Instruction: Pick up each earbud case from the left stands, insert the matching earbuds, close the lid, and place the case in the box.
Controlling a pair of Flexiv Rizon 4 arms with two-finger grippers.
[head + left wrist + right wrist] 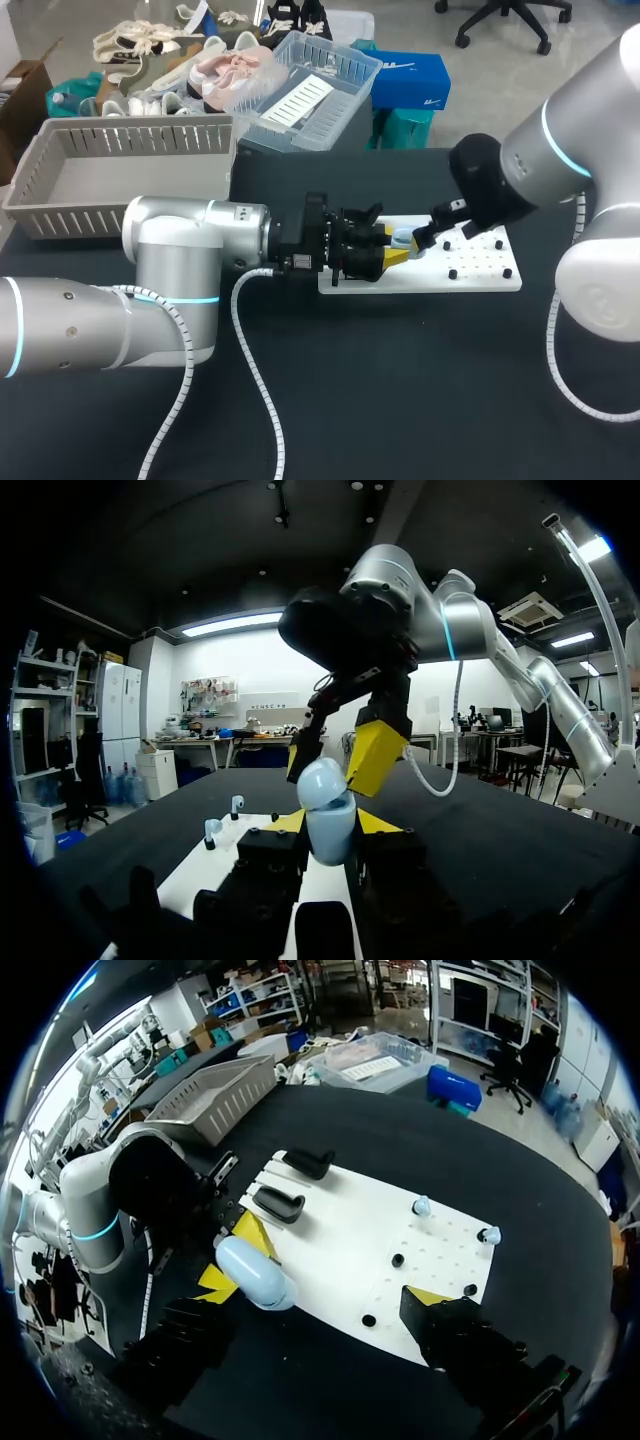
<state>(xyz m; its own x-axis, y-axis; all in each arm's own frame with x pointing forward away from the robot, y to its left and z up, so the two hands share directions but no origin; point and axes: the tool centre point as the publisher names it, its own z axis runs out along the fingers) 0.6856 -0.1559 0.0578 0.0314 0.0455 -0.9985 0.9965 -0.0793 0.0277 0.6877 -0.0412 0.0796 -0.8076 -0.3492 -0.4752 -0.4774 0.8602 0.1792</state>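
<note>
My left gripper (pixel 393 251) (pixel 330 823) is shut on a pale blue earbud case (pixel 402 238) (pixel 328 820) (pixel 255 1272) and holds it upright over the near left part of the white board (pixel 480 280) (pixel 340 1250). My right gripper (pixel 427 237) (pixel 335 760) (pixel 322 1288) is wide open and straddles the case's rounded lid; I cannot tell whether a finger touches it. Two black stands (pixel 305 1163) (pixel 278 1203) on the board are bare. Two small earbuds (pixel 421 1205) (pixel 489 1235) (pixel 237 803) (pixel 213 827) sit on pegs at the board's far end.
A grey slatted box (pixel 120 170) (pixel 215 1095) stands at the table's back left. Small black pegs (pixel 470 262) dot the right half of the board. Black tabletop lies open in front of the board.
</note>
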